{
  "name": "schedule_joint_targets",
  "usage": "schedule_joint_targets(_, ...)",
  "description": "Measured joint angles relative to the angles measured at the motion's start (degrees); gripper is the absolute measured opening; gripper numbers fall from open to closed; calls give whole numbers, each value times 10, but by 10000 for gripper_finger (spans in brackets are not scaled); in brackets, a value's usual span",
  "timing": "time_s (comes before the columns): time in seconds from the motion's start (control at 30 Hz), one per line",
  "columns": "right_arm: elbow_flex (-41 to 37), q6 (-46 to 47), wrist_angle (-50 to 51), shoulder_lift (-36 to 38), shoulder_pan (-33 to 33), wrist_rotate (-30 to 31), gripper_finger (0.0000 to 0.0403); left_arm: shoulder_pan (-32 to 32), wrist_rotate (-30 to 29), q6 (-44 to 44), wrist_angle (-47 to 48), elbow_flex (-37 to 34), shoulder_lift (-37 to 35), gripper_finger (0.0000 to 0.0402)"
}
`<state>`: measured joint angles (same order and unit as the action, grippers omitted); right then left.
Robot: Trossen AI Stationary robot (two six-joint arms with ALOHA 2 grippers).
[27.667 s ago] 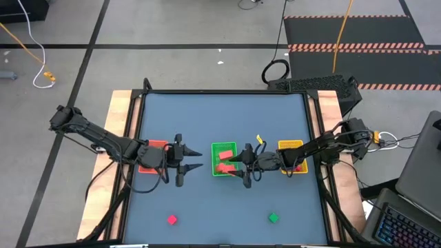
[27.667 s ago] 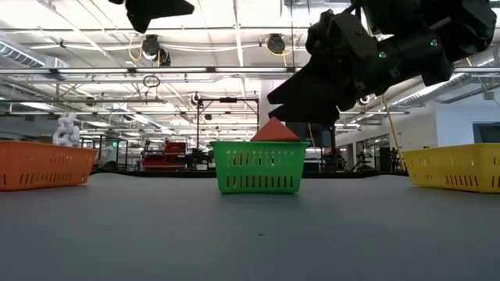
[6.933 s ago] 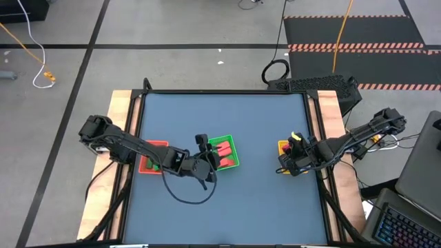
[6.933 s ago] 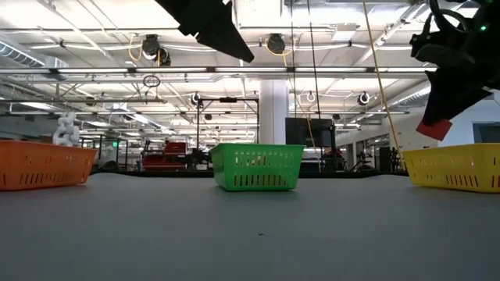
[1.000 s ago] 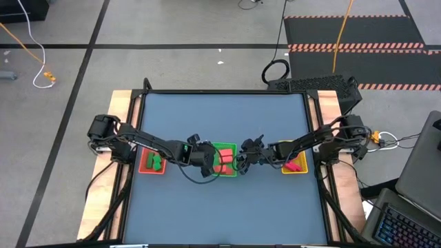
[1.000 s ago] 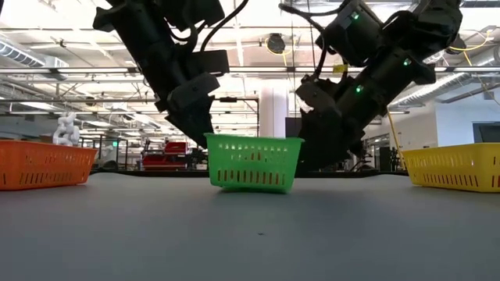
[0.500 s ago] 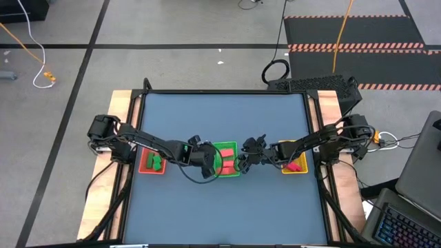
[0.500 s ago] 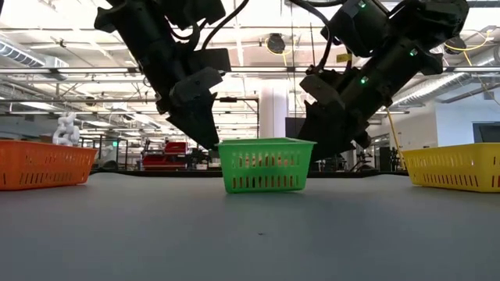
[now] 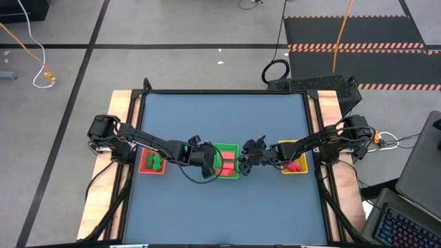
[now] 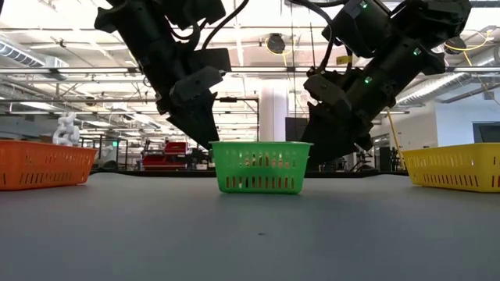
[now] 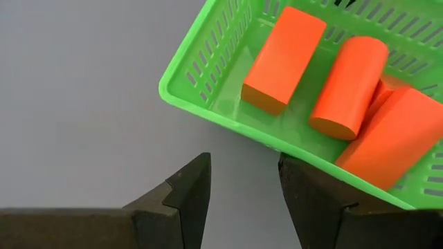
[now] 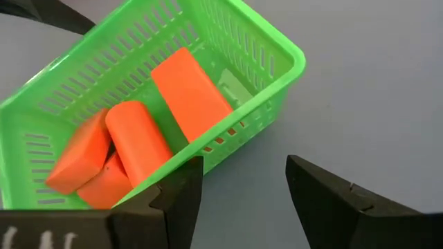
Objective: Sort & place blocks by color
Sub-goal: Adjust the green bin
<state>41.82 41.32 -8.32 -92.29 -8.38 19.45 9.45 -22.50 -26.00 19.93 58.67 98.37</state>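
The green tray point(image 9: 226, 160) is flanked mid-table by both grippers, with the left gripper point(image 11: 242, 190) parked at one side and the right gripper point(image 12: 243, 187) at the other, fingers spread apart on each and nothing held. Several salmon-orange blocks point(image 11: 346, 86) are piled inside that tray. A green block point(image 9: 153, 162) is seen in the orange tray point(image 9: 142, 165), and a pinkish-red block point(image 9: 295, 165) in the yellow tray point(image 9: 289, 146).

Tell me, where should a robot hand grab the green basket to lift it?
Probably the rim of the green basket, coming down from above with one finger inside the wall and one outside. The rim is thin and open on top, and the orange blocks lie low inside, mostly clear of the near wall.
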Motion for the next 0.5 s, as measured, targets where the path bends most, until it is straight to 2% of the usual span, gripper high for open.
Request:
schedule_joint_targets(0.17,0,-1,0,0,0,19,203,1,1,-1,-7,0,0,175)
schedule_joint_targets(0.5,0,-1,0,0,0,15,203,1,2,-1,-6,0,0,175)
